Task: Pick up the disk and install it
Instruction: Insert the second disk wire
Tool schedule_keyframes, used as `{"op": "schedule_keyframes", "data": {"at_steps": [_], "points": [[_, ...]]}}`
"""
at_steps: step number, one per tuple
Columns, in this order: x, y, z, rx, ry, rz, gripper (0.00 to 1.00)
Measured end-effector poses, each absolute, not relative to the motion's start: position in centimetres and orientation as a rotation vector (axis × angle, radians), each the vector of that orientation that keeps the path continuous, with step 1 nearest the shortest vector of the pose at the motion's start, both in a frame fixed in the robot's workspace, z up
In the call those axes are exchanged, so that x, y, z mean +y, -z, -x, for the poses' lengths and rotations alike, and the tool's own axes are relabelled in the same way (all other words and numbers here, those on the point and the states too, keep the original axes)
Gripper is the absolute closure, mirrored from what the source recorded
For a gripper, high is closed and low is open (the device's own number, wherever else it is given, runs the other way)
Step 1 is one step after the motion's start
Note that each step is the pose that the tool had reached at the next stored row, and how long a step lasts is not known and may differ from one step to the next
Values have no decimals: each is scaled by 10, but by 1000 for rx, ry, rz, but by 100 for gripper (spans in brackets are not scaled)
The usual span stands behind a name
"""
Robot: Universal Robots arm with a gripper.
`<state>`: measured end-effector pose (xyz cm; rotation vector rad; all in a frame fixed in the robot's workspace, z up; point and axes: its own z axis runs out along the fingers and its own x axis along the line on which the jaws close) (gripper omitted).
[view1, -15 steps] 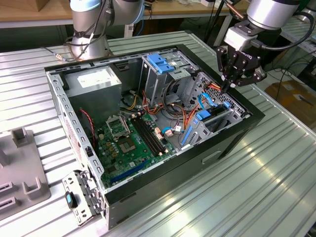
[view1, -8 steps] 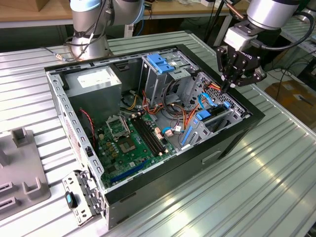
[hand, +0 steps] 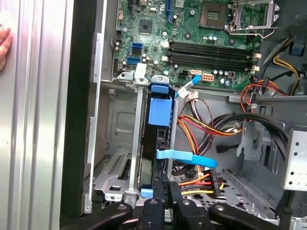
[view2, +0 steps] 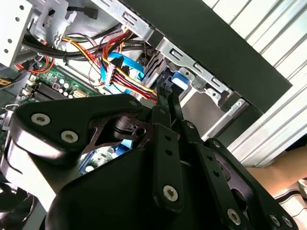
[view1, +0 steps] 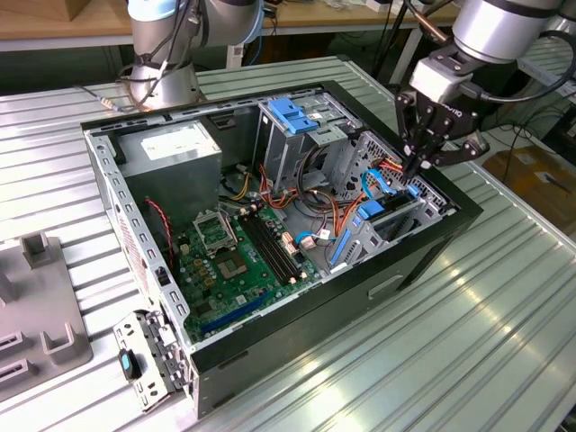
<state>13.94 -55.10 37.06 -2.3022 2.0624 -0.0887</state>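
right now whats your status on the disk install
Gripper low over the drive bay, fingers close together. Disk seated on edge in the bay. Blue cable and wire bundle beside it.

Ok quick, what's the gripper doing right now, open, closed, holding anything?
Gripper: fingers close together at the end of the disk, which stands in its drive bay; whether they clamp it cannot be told.

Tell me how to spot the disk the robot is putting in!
Find the open black computer case on the metal table. Near its front wall stands a grey drive cage; the disk sits upright inside, under the gripper. Unlike the thin blue cables nearby, it is a slab with blue plastic rails.
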Motion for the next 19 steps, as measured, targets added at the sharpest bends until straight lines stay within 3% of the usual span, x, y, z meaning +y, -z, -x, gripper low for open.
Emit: {"op": "schedule_keyframes", "data": {"at_steps": [19], "points": [[-551,-360,-137,2137,91,2236,84]]}}
